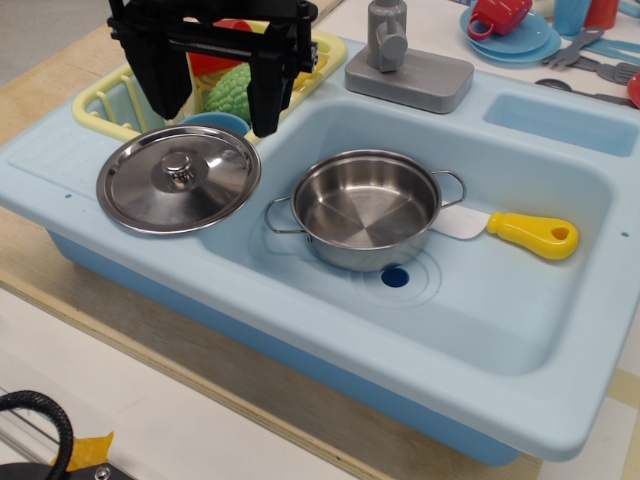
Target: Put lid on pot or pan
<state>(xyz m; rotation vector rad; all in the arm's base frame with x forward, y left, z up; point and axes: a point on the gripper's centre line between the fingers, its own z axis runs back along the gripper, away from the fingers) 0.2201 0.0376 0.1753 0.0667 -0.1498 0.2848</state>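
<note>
The round shiny steel lid (179,179) with a small centre knob lies flat on the sink's left ledge, its right edge overhanging the basin. The small steel pot (366,209) with two wire loop handles stands upright and uncovered in the basin, to the right of the lid. My black gripper (217,105) hangs above the lid's far edge, its two fingers spread wide apart and empty, not touching the lid.
A light blue toy sink (560,300) holds a yellow-handled knife (515,232) right of the pot. A drain hole (395,277) lies in front of the pot. A yellow dish rack (110,110) with toys, a grey faucet (405,65) and dishes (510,35) stand behind.
</note>
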